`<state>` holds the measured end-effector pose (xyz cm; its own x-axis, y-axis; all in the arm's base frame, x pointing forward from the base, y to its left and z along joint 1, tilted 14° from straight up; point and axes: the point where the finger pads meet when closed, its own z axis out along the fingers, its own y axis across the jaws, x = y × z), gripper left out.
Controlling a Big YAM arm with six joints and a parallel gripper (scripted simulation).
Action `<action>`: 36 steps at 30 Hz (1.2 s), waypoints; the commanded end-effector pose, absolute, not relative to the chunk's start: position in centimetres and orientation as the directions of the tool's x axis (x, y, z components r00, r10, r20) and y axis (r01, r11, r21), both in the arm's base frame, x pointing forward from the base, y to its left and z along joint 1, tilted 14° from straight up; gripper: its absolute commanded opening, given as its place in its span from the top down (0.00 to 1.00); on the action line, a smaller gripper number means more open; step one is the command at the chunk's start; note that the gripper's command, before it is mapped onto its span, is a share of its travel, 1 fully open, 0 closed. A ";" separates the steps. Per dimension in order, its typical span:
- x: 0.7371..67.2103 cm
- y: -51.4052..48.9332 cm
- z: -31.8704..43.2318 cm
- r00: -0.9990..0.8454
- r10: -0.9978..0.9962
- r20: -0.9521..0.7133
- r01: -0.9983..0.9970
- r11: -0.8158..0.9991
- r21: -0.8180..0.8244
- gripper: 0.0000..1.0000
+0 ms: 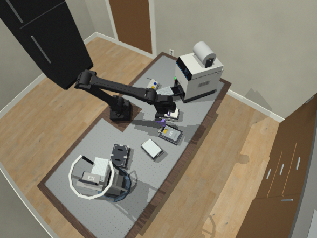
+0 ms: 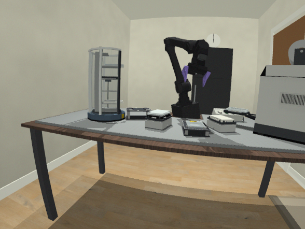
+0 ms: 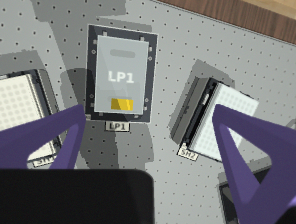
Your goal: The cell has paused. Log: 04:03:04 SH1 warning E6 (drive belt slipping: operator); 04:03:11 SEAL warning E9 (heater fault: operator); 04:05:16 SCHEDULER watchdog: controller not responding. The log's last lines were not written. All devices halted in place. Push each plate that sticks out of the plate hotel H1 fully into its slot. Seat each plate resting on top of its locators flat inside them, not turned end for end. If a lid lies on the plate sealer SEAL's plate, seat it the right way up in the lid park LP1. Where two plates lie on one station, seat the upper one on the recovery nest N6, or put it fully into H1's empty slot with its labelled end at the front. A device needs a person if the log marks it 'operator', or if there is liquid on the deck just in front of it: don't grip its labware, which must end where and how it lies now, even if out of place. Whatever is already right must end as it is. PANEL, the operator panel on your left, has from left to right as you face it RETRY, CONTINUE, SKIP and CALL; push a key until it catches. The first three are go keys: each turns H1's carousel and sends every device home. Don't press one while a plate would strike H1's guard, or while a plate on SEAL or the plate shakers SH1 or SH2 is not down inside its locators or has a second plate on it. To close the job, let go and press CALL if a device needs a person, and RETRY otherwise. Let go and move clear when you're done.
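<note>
the gripper (image 2: 195, 75) hangs high over the deck with its jaws spread wide and nothing between them, open air on all sides. below it the lid park lp1 (image 3: 121, 75) lies low, with strips of bare deck separating it from the shaker sh2 (image 3: 220, 122) and the shaker sh1 (image 3: 20, 112). the tall sealer (image 1: 199, 75) walls off one end of the table, the guarded hotel h1 (image 1: 81, 172) the other.
</note>
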<state>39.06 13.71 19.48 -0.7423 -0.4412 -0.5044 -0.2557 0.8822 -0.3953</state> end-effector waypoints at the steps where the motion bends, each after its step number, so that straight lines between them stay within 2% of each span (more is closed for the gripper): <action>1: 39.4 13.1 23.3 -0.757 -0.358 -0.546 -0.188 0.921 -0.343 0.00; 12: 35.7 10.5 22.9 -0.871 -0.260 -0.417 -0.158 0.952 -0.263 0.00; 13: 33.7 9.5 20.1 -0.892 -0.270 -0.362 -0.173 0.945 -0.279 0.00; 15: 34.4 9.7 22.8 -0.901 -0.224 -0.371 -0.141 0.961 -0.239 0.00; 17: 32.0 8.5 20.0 -0.922 -0.230 -0.312 -0.153 0.955 -0.253 0.00; 19: 32.6 8.7 22.5 -0.929 -0.185 -0.320 -0.118 0.969 -0.215 0.00; 22: 29.8 7.3 19.8 -0.957 -0.168 -0.235 -0.116 0.969 -0.219 0.00; 25: 31.1 7.8 21.5 -0.960 -0.145 -0.240 -0.097 0.975 -0.201 0.00; 28: 30.0 7.3 21.3 -0.980 -0.094 -0.177 -0.062 0.982 -0.178 0.00; 30: 27.5 6.3 19.6 -0.984 -0.096 -0.148 -0.068 0.980 -0.187 0.00; 34: 26.7 6.3 19.6 -0.982 -0.113 -0.149 -0.084 0.978 -0.189 0.00; 36: 28.3 6.9 22.0 -0.971 -0.108 -0.212 -0.072 0.983 -0.171 0.00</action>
